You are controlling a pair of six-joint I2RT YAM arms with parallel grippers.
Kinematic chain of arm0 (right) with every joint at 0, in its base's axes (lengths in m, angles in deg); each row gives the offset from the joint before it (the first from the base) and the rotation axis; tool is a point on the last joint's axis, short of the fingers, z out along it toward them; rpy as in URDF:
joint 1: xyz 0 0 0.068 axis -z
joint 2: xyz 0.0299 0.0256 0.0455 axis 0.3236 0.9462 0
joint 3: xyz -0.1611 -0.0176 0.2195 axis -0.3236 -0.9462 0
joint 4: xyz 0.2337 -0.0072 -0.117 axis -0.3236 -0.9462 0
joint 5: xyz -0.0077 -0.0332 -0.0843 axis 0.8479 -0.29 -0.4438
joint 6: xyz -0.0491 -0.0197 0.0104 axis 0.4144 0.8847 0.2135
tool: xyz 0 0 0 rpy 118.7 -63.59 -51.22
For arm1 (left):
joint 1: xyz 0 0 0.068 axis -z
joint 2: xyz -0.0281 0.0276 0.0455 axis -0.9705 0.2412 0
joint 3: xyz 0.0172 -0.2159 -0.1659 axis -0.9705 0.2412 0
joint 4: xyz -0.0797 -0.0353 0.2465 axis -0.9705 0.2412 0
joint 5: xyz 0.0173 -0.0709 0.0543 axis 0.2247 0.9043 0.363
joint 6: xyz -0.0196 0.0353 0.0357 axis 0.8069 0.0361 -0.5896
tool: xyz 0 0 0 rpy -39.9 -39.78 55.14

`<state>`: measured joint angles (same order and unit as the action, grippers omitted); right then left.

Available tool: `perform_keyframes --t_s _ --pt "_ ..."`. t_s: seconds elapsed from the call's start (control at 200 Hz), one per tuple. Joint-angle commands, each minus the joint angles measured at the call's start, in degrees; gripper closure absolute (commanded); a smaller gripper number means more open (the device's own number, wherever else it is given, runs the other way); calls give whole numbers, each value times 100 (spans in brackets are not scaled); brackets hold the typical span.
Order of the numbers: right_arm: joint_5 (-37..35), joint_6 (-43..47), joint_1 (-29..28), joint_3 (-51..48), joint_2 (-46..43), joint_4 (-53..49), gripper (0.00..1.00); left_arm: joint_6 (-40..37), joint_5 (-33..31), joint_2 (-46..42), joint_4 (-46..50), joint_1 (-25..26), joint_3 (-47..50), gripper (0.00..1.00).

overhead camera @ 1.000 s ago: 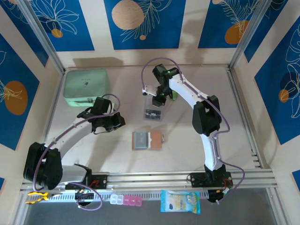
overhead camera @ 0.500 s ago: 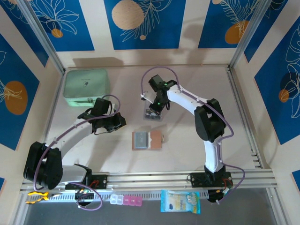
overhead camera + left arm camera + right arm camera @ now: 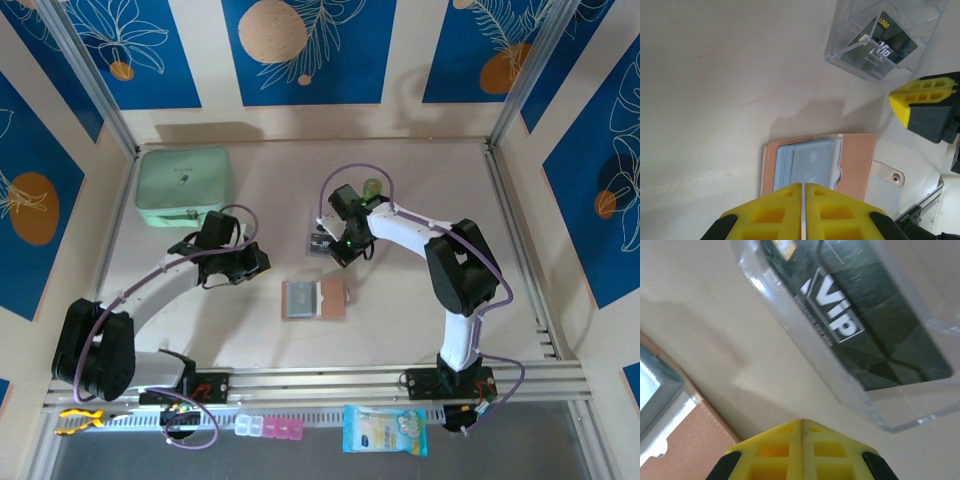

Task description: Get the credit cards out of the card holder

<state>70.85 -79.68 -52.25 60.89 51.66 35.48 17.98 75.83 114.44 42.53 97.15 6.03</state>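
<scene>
Overhead view of a pale worktop [image 3: 390, 335] w/ two robot arms. The card holder [image 3: 314, 299], tan-pink, lies open & flat near the centre. Its grey-blue pockets face up, so cards can be reached from above. Its snap tab [image 3: 888, 173] sticks out on the right side.

Just beyond the holder, on the far side, sits a clear box [image 3: 320, 243] w/ one dark credit card [image 3: 885, 46] marked VIP lying inside. The box is prob. the drop spot for cards taken out. A pale card [image 3: 812, 162] seems to sit in the holder's top pocket, so the job looks part done. How many cards are left inside can't be told.

The right claw [image 3: 340, 250] hangs low betw. box & holder, right beside the box, clenched w/ nothing in it. The left claw [image 3: 255, 265] hovers to the left of the holder, apart from it, slightly open & empty. Its tips aim at the holder's pockets, so it is likely placed to pin or work the holder.

A mint-green pouch [image 3: 185, 187] rests at far left, well apart from the rest.
</scene>
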Motion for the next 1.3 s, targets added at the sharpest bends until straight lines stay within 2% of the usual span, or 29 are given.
perform_keyframes --t_s 0.0,0.27,0.61,1.01,1.295 --pt "-257 -339 73 -39 -41 370 100 74 74 -35 -32 -53 77 90" --pt "-509 -437 120 15 12 483 100 73 53 -40 -27 -49 84 90" --pt "70 -655 71 221 -270 590 100 77 77 -7 -31 -49 53 90" --pt "25 -701 73 1112 399 617 100 88 50 -129 31 -53 62 90" --pt "62 -683 56 1048 723 640 100 90 53 -107 30 -52 54 90"
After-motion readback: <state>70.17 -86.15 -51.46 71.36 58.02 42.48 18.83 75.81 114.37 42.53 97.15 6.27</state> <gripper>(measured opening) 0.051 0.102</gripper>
